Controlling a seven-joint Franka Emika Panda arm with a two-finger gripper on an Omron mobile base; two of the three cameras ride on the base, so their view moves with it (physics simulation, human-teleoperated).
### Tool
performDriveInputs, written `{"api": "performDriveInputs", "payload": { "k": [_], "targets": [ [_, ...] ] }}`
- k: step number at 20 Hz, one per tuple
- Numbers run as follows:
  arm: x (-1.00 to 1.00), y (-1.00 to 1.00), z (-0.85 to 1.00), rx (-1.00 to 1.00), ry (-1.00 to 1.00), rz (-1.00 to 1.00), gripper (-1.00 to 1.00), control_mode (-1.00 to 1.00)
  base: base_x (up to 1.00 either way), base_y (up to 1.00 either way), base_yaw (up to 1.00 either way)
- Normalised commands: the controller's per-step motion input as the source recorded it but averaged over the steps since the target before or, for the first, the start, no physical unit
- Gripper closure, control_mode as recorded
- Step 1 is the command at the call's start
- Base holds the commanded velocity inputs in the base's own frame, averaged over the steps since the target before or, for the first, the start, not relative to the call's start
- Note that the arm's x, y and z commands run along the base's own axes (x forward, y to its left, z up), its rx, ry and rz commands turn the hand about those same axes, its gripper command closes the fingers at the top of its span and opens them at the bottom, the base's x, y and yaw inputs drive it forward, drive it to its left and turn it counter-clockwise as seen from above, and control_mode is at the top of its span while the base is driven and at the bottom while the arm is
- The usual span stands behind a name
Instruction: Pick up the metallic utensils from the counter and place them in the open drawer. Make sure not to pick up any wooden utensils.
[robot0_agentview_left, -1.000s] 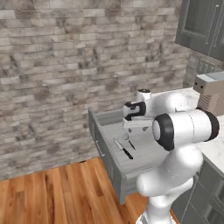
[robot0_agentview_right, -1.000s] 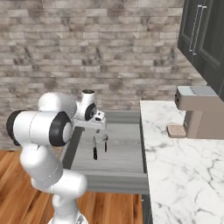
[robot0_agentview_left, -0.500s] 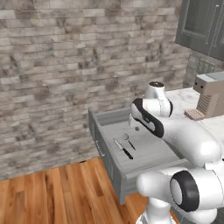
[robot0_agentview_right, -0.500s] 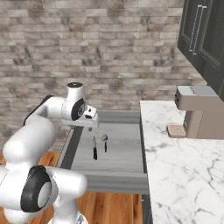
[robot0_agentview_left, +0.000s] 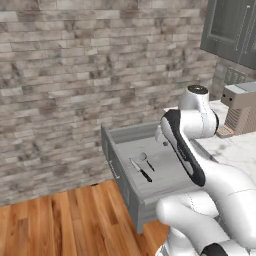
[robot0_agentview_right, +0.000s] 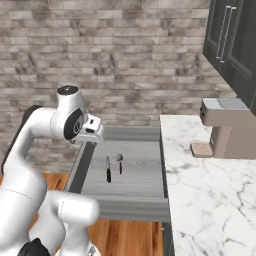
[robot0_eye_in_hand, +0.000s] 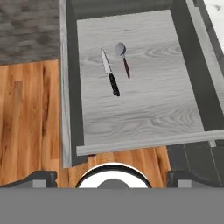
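Two unmarked utensils, knife (robot0_eye_in_hand: 109, 72) beside spoon (robot0_eye_in_hand: 123, 57), inside open drawer (robot0_eye_in_hand: 144, 107).

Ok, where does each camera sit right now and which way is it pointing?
Left base view: behind the arm's left, facing the brick wall over the open drawer; arm at lower right.
Right base view: behind its right, facing drawer and counter; arm at lower left.
Hand view: on the hand, looking down into the drawer.
All share the knife and spoon.

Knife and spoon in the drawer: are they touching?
Apart. The hand view shows a strip of bare drawer floor between the knife and the spoon.
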Motion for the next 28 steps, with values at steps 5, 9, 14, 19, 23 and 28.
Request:
{"api": "performDriveInputs", "payload": {
  "k": [5,9,14,19,23,28],
  "targets": [
    [-0.69,0.06,0.65,0.00,-0.19,0.00,-1.00,-1.00,0.00,0.00,0.00],
    [-0.79,0.00,0.58,0.00,-0.20,0.00,-1.00,-1.00,0.00,0.00,0.00],
    [0.00,0.00,0.00,0.00,0.00,0.00,-1.00,1.00,-0.92,0.13,0.00],
    [0.00,0.00,0.00,0.00,0.00,0.00,-1.00,1.00,-1.00,0.59,0.00],
    [0.00,0.00,0.00,0.00,0.00,0.00,-1.00,1.00,-0.68,1.00,0.00],
    [0.00,0.00,0.00,0.00,0.00,0.00,-1.00,1.00,-0.12,1.00,0.06]
  ]
}}
